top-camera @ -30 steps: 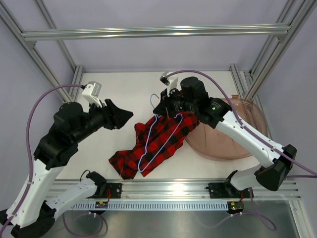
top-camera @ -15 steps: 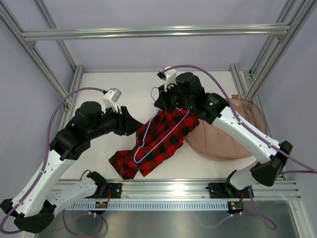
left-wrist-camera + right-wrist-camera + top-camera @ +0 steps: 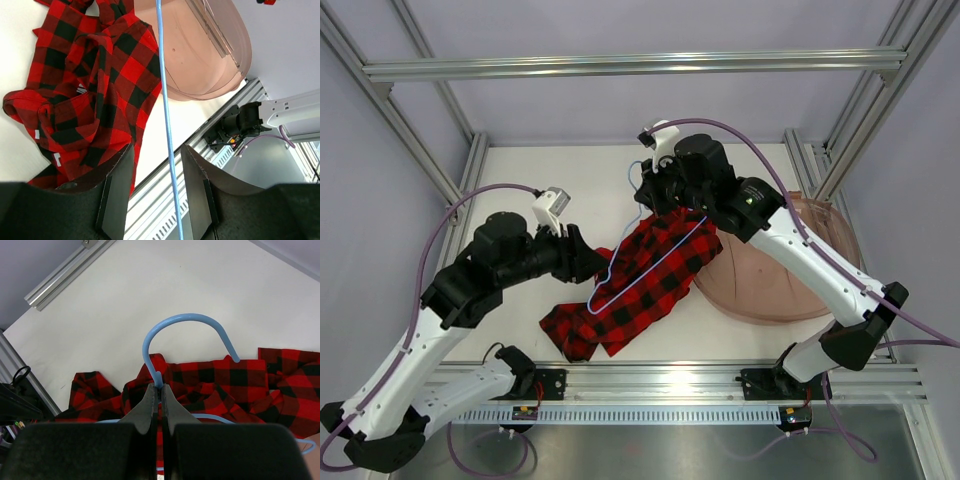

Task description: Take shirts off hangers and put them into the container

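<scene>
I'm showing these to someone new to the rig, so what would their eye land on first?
The red-and-black plaid shirt, sprawled mid-table, draws the eye first, with the pale-blue hanger looping over it. The right gripper is pinched shut on the hanger's neck below the hook, while the left gripper stands open around its wire. A pinkish tub sits to the right.

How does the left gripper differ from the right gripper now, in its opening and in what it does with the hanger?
The right gripper is shut, while the left gripper stands open. The right gripper pinches the light-blue hanger just below its hook. The left gripper only has the hanger's wire running between its jaws, with a gap on each side. Both are at the same hanger, above the plaid shirt.
</scene>
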Controlling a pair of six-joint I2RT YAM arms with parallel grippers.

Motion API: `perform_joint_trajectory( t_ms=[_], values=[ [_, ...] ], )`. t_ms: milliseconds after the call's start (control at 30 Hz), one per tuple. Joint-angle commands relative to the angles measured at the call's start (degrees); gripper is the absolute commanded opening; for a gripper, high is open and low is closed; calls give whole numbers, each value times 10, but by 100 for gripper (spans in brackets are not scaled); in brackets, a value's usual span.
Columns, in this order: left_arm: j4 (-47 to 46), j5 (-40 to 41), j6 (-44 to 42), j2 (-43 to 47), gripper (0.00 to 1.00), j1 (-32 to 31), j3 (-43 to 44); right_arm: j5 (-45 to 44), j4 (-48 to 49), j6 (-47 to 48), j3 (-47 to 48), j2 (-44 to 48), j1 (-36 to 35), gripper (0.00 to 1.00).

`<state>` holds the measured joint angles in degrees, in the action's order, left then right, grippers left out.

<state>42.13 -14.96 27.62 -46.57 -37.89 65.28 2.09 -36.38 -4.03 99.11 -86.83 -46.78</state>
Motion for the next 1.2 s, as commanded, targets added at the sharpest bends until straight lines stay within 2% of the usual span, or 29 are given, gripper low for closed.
perform_joint_trajectory(
  t_ms=[0,400,600,833,867,933,1000,1167],
  values=[
    [-36,-31,-17,-2,47,-5,-6,1,-6,9,25,-2,-7,0],
    [-57,-38,-23,-30,44,-26,-1,18,-11,8,35,-7,-7,0],
    [-58,-33,-24,-41,34,-32,-3,20,-14,8,35,-11,-7,0],
    [-64,-33,-23,-49,29,-36,-1,22,-18,10,40,-9,-7,0],
    [-64,-33,-22,-50,27,-37,-1,22,-18,10,40,-10,-7,0],
    [-64,-32,-22,-49,18,-39,-2,23,-21,11,42,-9,-7,0],
    [-63,-28,-22,-49,2,-39,-1,24,-21,13,41,-8,-8,0],
    [-60,4,-19,-34,0,-44,-3,21,-20,11,39,-3,-8,0]
  ],
)
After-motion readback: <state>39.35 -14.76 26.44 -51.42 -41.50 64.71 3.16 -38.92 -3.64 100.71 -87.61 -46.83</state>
